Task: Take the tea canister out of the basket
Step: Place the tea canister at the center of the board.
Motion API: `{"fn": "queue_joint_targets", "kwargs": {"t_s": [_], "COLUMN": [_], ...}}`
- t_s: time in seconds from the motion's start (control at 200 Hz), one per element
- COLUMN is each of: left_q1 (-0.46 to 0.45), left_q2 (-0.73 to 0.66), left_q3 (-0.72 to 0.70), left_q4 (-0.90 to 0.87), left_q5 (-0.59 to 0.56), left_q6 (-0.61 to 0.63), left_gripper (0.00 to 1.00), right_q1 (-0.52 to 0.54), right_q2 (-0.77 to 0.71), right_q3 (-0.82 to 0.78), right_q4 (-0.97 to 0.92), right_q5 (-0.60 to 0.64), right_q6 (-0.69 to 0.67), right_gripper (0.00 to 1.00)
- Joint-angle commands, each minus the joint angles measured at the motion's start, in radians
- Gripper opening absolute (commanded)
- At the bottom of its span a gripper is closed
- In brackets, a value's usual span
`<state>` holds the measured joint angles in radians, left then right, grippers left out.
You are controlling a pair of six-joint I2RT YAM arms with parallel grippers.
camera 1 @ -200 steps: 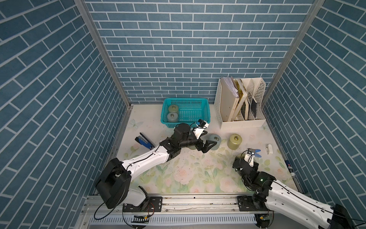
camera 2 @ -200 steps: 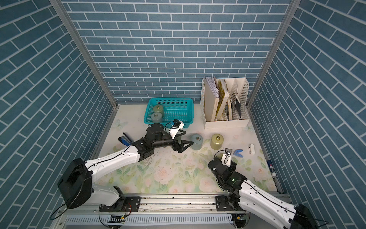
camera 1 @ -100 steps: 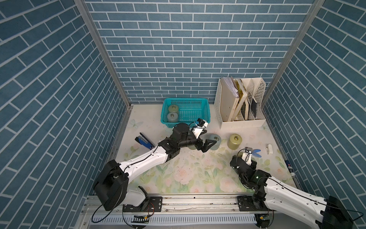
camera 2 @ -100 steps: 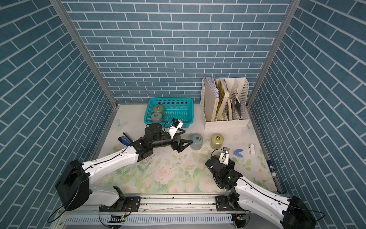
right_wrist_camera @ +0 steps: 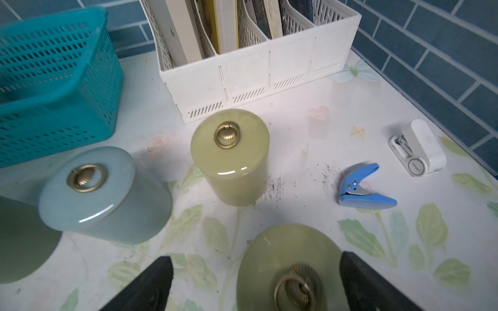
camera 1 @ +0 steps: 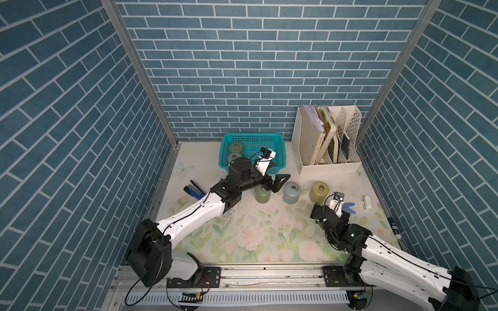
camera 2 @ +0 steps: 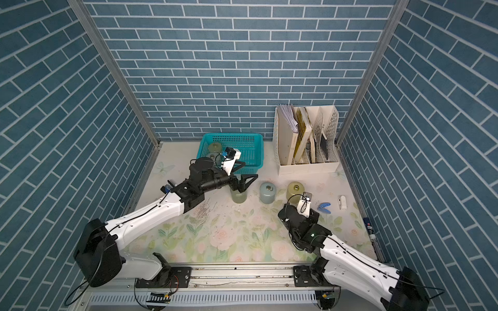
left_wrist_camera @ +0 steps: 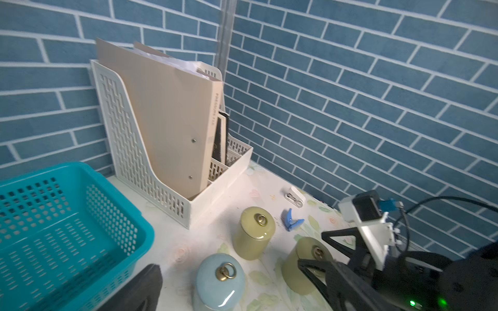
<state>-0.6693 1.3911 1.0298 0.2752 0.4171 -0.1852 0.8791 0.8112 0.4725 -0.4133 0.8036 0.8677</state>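
The teal basket [camera 1: 253, 135] stands at the back with two tea canisters in it, an olive one [camera 1: 235, 147] and a grey-green one [camera 1: 233, 157]. On the table stand a green canister [camera 1: 262, 195], a pale blue one [camera 1: 291, 192] and an olive one [camera 1: 320, 191]. My left gripper [camera 1: 280, 183] hovers open high above the table, holding nothing. My right gripper [right_wrist_camera: 256, 258] is open, its black fingers [right_wrist_camera: 151, 282] standing apart on either side of another olive canister [right_wrist_camera: 288, 258] that sits on the table. In both top views the arm hides that canister.
A cream file rack [camera 1: 326, 167] with folders stands at the back right. A blue hole punch [right_wrist_camera: 363, 188] and a small white stapler [right_wrist_camera: 420, 150] lie near the right wall. A blue tool [camera 1: 194, 189] lies by the left wall, and a pen [camera 1: 394, 229] by the right edge.
My right gripper has opened and let go of the olive canister, which now stands between its fingers. My left gripper has drawn back a little toward the basket.
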Motion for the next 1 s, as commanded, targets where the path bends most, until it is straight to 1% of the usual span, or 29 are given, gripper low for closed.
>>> {"fn": "queue_joint_targets", "kwargs": {"t_s": [0.0, 0.095, 0.14, 0.18, 0.26, 0.32, 0.415, 0.5, 0.56, 0.63, 0.695, 0.77, 0.885, 0.995], "left_q1": [0.026, 0.035, 0.042, 0.053, 0.102, 0.162, 0.260, 0.328, 0.381, 0.447, 0.490, 0.525, 0.555, 0.569], "left_q2": [-0.014, -0.022, -0.028, -0.037, -0.053, -0.070, -0.082, -0.052, -0.035, -0.063, -0.093, -0.094, -0.084, -0.092], "left_q3": [0.018, 0.016, 0.016, 0.021, 0.027, 0.017, 0.006, 0.055, 0.067, 0.021, -0.015, -0.012, -0.020, -0.028], "left_q4": [-0.036, -0.049, -0.055, -0.070, -0.101, -0.097, -0.107, -0.205, -0.246, -0.208, -0.183, -0.214, -0.220, -0.229], "left_q5": [-0.009, -0.014, -0.033, -0.075, -0.149, -0.163, -0.174, -0.221, -0.230, -0.224, -0.234, -0.248, -0.228, -0.262], "left_q6": [0.024, 0.028, 0.027, 0.023, 0.002, -0.038, -0.088, -0.098, -0.114, -0.149, -0.154, -0.157, -0.186, -0.211], "left_gripper": [1.00, 1.00, 1.00, 1.00, 1.00, 1.00, 1.00, 1.00, 1.00, 1.00, 1.00, 1.00, 1.00, 1.00], "right_q1": [0.004, 0.004, 0.003, 0.003, 0.003, 0.003, 0.003, 0.004, 0.001, -0.017, -0.030, -0.032, -0.031, -0.034], "right_q2": [0.000, 0.003, 0.009, 0.028, 0.117, 0.216, 0.412, 0.544, 0.626, 0.718, 0.830, 0.982, 1.253, 1.517], "right_q3": [0.023, 0.037, 0.053, 0.078, 0.181, 0.305, 0.503, 0.626, 0.699, 0.807, 0.942, 1.129, 1.481, 1.864], "right_q4": [-0.073, -0.060, -0.026, 0.013, 0.066, 0.083, 0.102, 0.159, 0.201, 0.209, 0.203, 0.152, 0.014, -0.124], "right_q5": [0.034, 0.027, 0.020, 0.010, -0.017, -0.054, -0.160, -0.284, -0.392, -0.522, -0.637, -0.705, -0.737, -0.758], "right_q6": [0.011, 0.003, -0.042, -0.096, -0.202, -0.284, -0.409, -0.501, -0.541, -0.544, -0.551, -0.562, -0.564, -0.551], "right_gripper": [1.00, 1.00, 1.00, 1.00, 1.00, 1.00, 1.00, 1.00, 1.00, 1.00, 1.00, 1.00, 1.00, 1.00]}}
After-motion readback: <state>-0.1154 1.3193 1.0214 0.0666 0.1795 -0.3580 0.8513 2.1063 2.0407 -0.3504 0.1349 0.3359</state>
